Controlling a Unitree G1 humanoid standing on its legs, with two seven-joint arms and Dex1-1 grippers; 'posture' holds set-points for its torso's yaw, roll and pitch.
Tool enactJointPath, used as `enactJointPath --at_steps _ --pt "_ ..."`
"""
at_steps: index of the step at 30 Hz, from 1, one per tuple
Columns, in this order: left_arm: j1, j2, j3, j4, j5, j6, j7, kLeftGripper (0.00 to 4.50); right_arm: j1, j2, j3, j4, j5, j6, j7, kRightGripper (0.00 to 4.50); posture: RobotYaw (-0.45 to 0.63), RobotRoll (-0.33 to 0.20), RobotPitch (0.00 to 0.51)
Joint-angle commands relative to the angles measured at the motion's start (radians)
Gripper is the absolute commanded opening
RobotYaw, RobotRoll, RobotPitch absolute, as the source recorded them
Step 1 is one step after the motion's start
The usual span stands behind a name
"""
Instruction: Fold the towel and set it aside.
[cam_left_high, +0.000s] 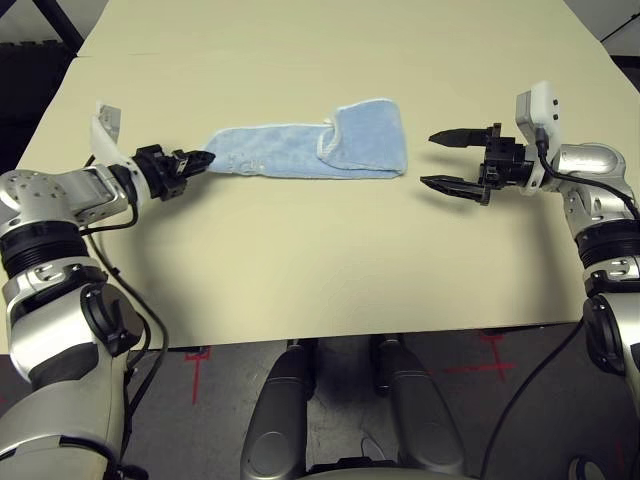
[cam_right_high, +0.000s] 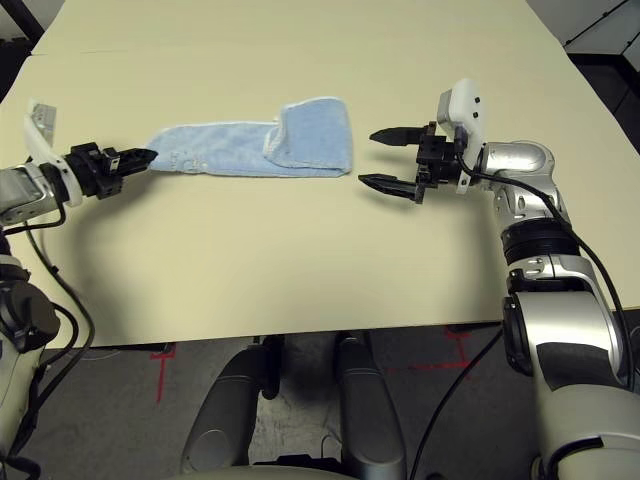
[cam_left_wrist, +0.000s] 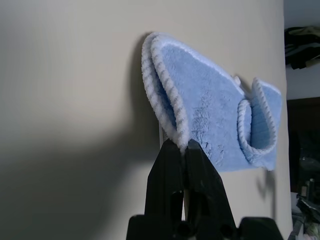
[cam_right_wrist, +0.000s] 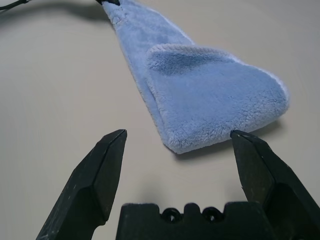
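Note:
The towel (cam_left_high: 300, 152) is a light-blue terry cloth with white edging. It lies as a long narrow strip across the cream table (cam_left_high: 300, 270), with its right end folded back over itself. My left gripper (cam_left_high: 205, 158) is shut on the strip's left end, and the left wrist view shows the fingers (cam_left_wrist: 172, 180) pinching the white-edged layers of the towel (cam_left_wrist: 210, 105). My right gripper (cam_left_high: 427, 159) is open just right of the folded end, a small gap away. In the right wrist view the towel (cam_right_wrist: 210, 90) lies just beyond the spread fingertips, untouched.
Bare tabletop stretches in front of the towel to the near edge (cam_left_high: 350, 335) and behind it to the far edge. Below the near edge is dark floor with red tape marks (cam_left_high: 480, 365).

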Motion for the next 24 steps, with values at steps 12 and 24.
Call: enactJointPath --at_steps 12,24 --pt "-0.009 0.010 -0.096 -0.062 -0.001 -0.069 -0.053 0.03 -0.020 -0.011 -0.010 0.048 -0.011 0.019 0.022 4.50 0.09 0.000 0.264" --pt "-0.254 -0.119 -0.246 -0.070 -0.063 -0.052 -0.149 0.03 -0.018 -0.013 -0.013 0.046 -0.018 0.014 0.015 4.50 0.09 0.000 0.263"
